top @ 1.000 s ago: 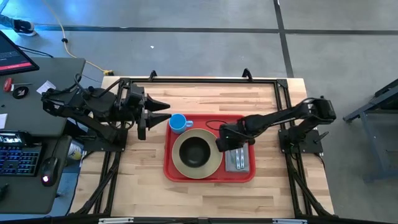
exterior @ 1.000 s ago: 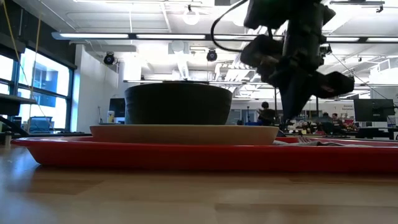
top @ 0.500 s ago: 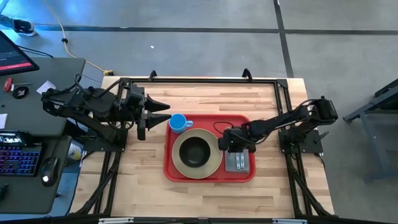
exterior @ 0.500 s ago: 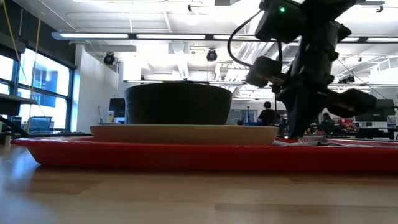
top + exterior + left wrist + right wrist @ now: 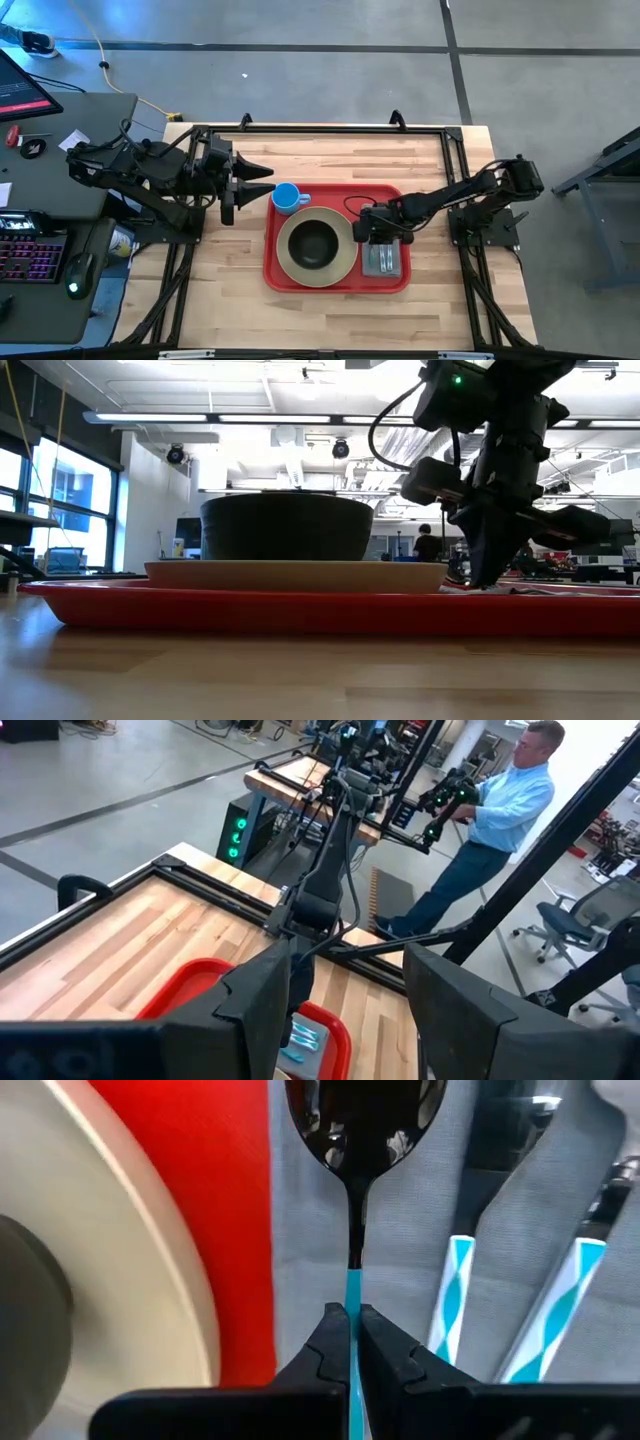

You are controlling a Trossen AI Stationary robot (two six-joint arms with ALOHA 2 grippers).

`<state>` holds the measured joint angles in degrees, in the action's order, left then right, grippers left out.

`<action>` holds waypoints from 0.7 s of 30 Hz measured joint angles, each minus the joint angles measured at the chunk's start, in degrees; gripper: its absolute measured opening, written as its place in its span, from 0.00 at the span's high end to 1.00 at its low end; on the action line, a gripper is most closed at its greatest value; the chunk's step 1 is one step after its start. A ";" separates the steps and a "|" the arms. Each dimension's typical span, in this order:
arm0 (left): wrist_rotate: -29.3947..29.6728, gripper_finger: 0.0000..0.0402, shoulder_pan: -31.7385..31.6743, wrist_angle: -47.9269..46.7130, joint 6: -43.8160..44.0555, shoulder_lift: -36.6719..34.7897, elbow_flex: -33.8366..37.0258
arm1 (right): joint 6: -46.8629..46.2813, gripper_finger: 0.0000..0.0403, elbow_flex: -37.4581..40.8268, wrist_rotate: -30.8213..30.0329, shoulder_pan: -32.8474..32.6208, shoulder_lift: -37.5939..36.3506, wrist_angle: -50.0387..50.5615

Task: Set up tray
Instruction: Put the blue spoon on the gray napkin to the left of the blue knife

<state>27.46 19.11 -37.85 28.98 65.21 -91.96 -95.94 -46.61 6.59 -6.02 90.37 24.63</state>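
The red tray [image 5: 390, 282] lies mid-table. On it stand a beige plate [image 5: 342, 262] with a dark bowl [image 5: 314, 244] and, at the far left corner, a blue cup [image 5: 286, 196]. A grey napkin [image 5: 400, 1230] on the tray's right side carries two pieces of cutlery with blue-and-white handles [image 5: 452, 1290]. My right gripper [image 5: 351, 1312] is low over the napkin's left part, shut on a spoon [image 5: 365, 1120]. It also shows in the high view [image 5: 372, 235] and the low view [image 5: 488, 582]. My left gripper [image 5: 268, 181] waits open, raised beside the cup. My right gripper pinches the spoon's blue handle [image 5: 352, 1285] between its two fingertips, just behind the dark neck. The fingers slant steeply down from above and lie along the handle. The spoon's bowl points away from the fingers over the napkin. I cannot tell whether it rests there.
A black frame rail [image 5: 330, 130] runs along the table's far edge and sides. Bare wood [image 5: 330, 160] lies between the tray and that rail. Beyond the table, a person in a light blue shirt [image 5: 505, 805] stands by another bench.
My right gripper has sunk toward the napkin and shifted a little toward the table's right edge. It has rolled about its own axis and stayed shut. The left arm has kept still.
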 joint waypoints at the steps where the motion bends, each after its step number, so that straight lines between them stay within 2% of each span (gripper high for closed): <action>1: 0.00 0.43 0.00 0.02 0.01 0.00 0.00 | 0.21 1.00 0.00 0.22 0.00 0.00 0.26; 6: 0.00 0.43 0.00 0.44 0.28 0.05 0.00 | 0.83 0.99 0.00 0.62 0.00 0.00 0.85; 15: 0.00 0.43 0.00 0.42 1.28 0.35 -0.01 | 0.50 0.88 0.00 0.28 0.00 0.00 0.76; 21: 0.00 0.43 0.00 0.39 1.30 0.35 -0.02 | 0.41 0.84 0.00 0.19 0.00 0.00 -0.82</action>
<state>27.46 19.11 -37.45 30.28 65.56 -91.98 -95.53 -46.61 6.79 -6.02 90.37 23.81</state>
